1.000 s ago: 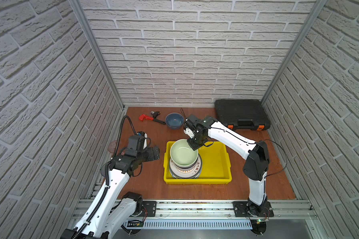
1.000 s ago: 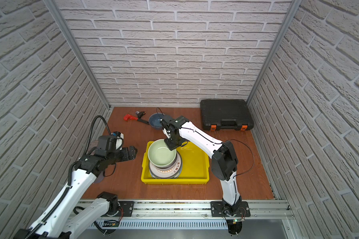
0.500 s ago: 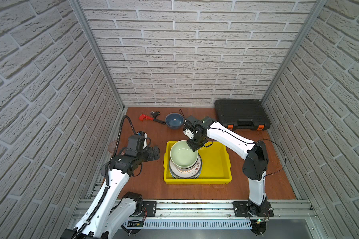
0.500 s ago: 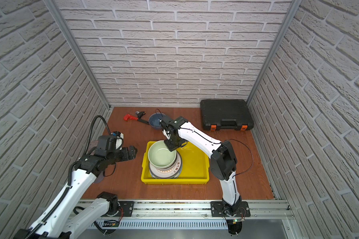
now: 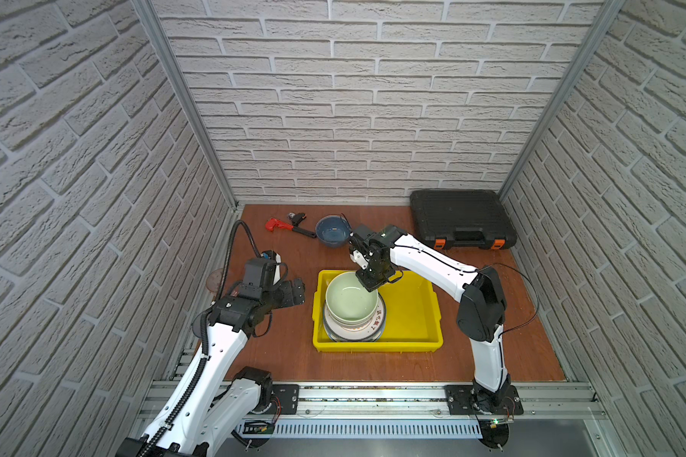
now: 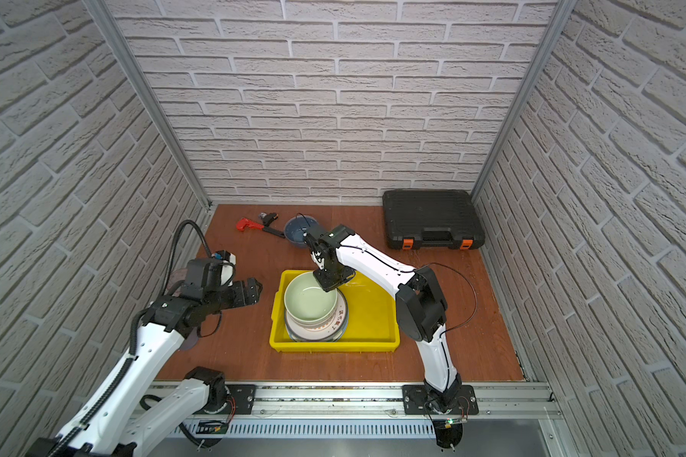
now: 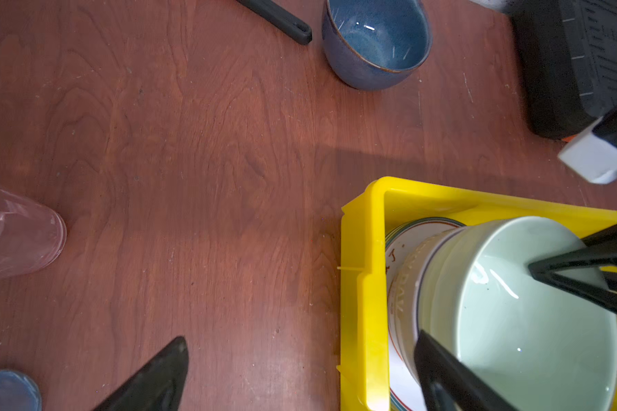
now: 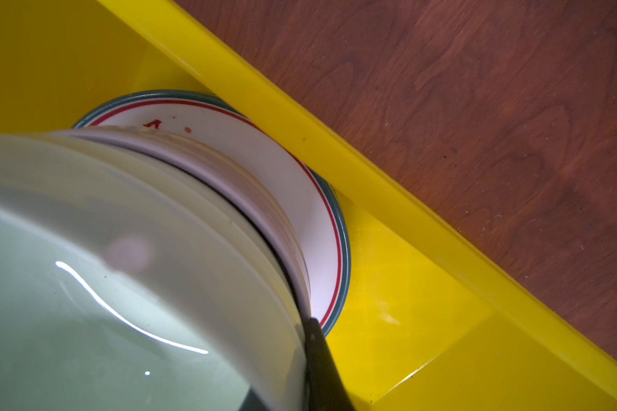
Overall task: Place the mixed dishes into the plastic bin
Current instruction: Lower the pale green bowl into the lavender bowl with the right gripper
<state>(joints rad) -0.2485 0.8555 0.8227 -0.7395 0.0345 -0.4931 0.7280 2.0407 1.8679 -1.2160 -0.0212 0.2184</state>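
Right claw (image 5: 369, 281) is pinching the rim of the pale-green bowl (image 5: 351, 299), jaws narrow, one finger inside the wall and one (image 8: 317, 359) outside. It is gripping on the side nearest the yellow bin (image 5: 373, 348)'s back wall.

That bowl is sitting inside the bin at its left end, on top of another bowl (image 8: 264, 199). I cannot tell the lower one's colour for sure. Both are resting on a white printed plate (image 5: 378, 319) with a red line, and a blue-edged plate rim is showing under that. The right half of the bin is showing bare yellow floor.

Left claw (image 5: 296, 291) is hovering over the surface (image 5: 286, 356) just left of the bin, jaws wide, holding nothing.

Outside the bin:
- the dark-blue bowl (image 5: 332, 230) is standing upright behind its back-left corner
- the red-and-black wrench (image 5: 280, 226) is lying behind the bin, past that bowl to the left
- the black case (image 5: 460, 217) is lying behind its right end
- a pink tumbler (image 7: 18, 235) and a blue tumbler (image 7: 4, 391) are sitting well left of the bin, mostly hidden by the left arm in both top views
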